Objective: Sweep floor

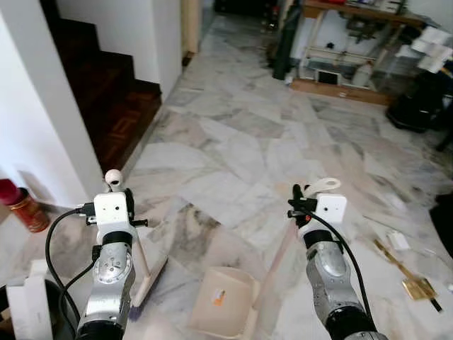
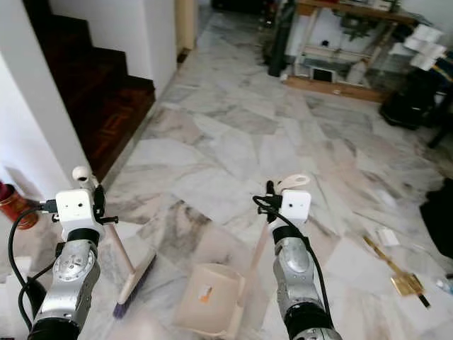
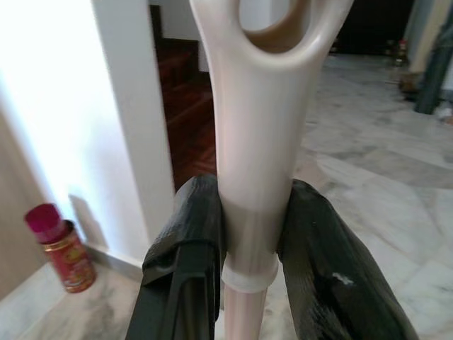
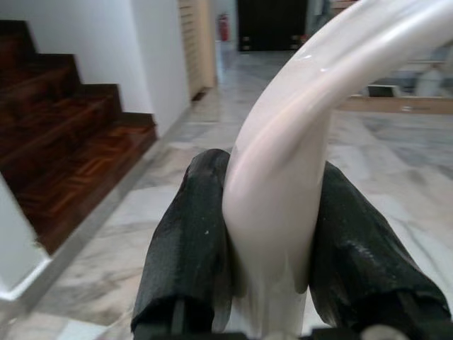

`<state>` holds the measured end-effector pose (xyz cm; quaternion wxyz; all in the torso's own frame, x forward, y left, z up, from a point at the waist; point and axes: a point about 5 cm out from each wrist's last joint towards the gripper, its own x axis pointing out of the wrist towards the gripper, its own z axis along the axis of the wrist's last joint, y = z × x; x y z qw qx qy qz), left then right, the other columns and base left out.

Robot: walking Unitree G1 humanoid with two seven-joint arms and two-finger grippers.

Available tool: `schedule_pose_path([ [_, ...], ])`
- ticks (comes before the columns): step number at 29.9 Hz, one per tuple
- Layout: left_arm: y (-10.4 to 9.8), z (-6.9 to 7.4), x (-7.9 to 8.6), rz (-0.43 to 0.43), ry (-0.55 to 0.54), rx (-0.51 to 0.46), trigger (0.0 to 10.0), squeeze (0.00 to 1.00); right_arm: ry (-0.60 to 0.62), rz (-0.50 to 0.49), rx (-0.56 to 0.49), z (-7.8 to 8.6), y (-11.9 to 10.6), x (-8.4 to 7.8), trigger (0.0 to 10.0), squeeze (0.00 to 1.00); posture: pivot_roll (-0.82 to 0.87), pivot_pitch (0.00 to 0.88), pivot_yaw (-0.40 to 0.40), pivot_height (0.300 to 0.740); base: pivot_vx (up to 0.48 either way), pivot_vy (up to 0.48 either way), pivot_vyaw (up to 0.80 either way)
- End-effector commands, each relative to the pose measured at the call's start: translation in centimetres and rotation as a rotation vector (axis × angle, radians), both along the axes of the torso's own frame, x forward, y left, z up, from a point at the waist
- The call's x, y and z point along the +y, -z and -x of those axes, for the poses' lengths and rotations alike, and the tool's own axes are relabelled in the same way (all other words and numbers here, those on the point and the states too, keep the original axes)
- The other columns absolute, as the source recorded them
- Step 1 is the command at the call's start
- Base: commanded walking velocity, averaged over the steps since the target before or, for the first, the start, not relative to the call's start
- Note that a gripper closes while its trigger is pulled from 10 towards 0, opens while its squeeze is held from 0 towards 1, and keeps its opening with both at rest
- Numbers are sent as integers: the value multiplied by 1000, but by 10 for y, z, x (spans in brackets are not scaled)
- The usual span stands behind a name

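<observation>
Head views: looking down across a marble floor (image 1: pixel 233 142). Left gripper (image 1: pixel 122 195) holding the top of a cream broom (image 1: pixel 140 262), its handle slanting down to bristles resting on the floor just beside the left arm. Right gripper (image 1: pixel 301 202) holding the looped top of a cream dustpan handle (image 1: pixel 320 187), the handle running down to the dustpan (image 1: pixel 221 301) sitting on the floor between the two arms. Dark wooden stairs (image 1: pixel 106 92) rising at upper left behind a white wall (image 1: pixel 35 120). Red jar (image 1: pixel 25 207) standing on the floor at the wall's foot. Wooden shelving (image 1: pixel 347 49) standing at the far end of the room. Gold-coloured bits of litter (image 1: pixel 407 273) lying on the floor to the right, well apart from the dustpan.

Left wrist view: both black fingers (image 3: pixel 187 248) pressing against opposite sides of the broom handle (image 3: pixel 258 163), jaws closed onto it, only the handle's width between them. Handle's looped end sticking out beyond the fingertips. Red jar (image 3: pixel 60 248) showing by the wall.

Right wrist view: black fingers (image 4: pixel 191 241) clamping the dustpan handle (image 4: pixel 283 205) from both sides, jaws closed tight on it, the handle curving away past the fingertips. Stairs (image 4: pixel 64 142) showing beyond.
</observation>
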<state>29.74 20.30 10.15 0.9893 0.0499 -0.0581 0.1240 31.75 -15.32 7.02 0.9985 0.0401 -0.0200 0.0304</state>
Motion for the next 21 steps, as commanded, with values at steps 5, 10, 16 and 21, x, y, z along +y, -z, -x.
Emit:
schedule_pose_path([
  [5,-11,-5,-4,-11,24,-57,10000,0,-30,11,-46,-5,-13,-4,10000,0,26,0,-68,740,0,0,0],
  [10,-11,-5,-5,-11,28,-57,10000,0,-41,21,-42,-5,-13,-4,10000,0,28,0,-68,740,0,0,0],
  [16,-11,-5,-5,-11,28,-58,10000,0,-41,24,-41,-5,-12,-5,10000,0,29,0,-68,740,0,0,0],
  [21,-12,-4,-3,-8,29,-57,10000,0,-25,71,-63,-7,-18,-18,10000,0,25,19,-71,740,0,0,0],
])
